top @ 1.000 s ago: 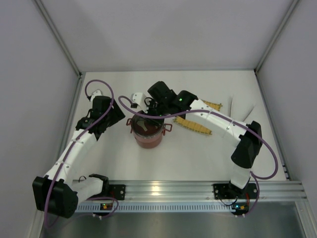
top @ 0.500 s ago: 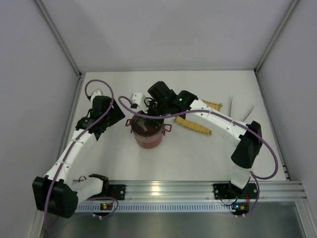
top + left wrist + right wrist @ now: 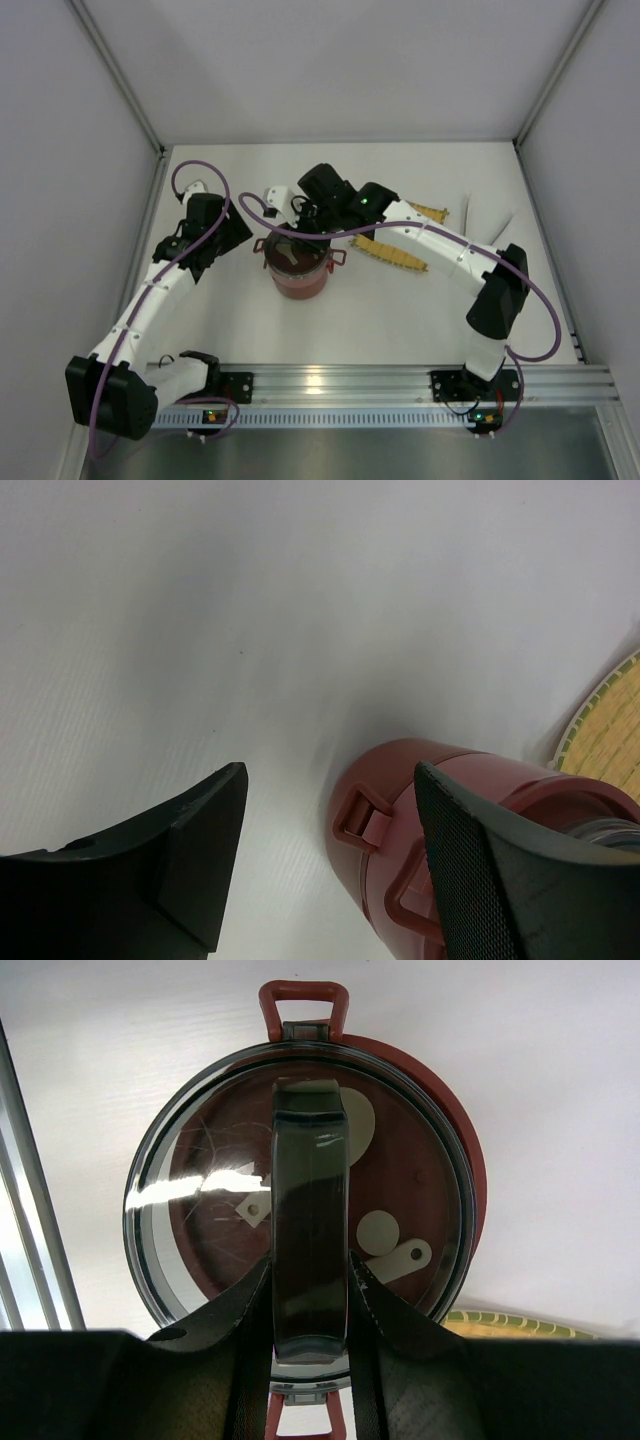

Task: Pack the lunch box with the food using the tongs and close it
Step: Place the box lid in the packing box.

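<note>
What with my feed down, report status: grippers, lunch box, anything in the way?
Right gripper shut on domed lid by its handle, lid over the lunch box. Left gripper open, empty, beside the box. Nothing seen blocking.

The white table (image 3: 400,310) carries the dark-red lunch box (image 3: 300,278) at centre, the yellow woven mat (image 3: 397,256) just beside it, and the tongs (image 3: 500,228) farther right.

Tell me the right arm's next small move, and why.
Probably slide the domed lid a little toward the lunch box rim that shows on one side. The right gripper is shut on the lid's handle, and the lid looks off-centre over the box, though the angle may exaggerate this.
</note>
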Robot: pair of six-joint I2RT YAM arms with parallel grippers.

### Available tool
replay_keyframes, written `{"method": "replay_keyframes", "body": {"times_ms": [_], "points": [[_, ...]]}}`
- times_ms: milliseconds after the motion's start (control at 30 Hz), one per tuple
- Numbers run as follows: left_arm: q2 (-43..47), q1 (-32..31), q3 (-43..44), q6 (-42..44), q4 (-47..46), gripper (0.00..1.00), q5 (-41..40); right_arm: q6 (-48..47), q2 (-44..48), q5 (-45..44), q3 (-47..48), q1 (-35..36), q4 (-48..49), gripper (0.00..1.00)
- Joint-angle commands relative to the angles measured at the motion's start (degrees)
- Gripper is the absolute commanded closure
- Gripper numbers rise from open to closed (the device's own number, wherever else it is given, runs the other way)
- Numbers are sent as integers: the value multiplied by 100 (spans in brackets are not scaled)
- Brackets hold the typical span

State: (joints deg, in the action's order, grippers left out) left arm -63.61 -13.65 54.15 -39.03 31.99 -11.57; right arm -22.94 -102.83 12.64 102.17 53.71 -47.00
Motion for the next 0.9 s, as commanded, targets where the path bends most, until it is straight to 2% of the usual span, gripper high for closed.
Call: {"method": "replay_keyframes", "body": {"times_ms": [0,533,867], "points": [[77,-15,192,53,18,27,-38,26,-71,1,277,-54,367,99],[51,-15,175,53,-8,27,-20,114,-238,-60,260,-10,481,99],[33,-15,175,35,-43,27,-3,79,-18,-438,102,-10,411,99]]}}
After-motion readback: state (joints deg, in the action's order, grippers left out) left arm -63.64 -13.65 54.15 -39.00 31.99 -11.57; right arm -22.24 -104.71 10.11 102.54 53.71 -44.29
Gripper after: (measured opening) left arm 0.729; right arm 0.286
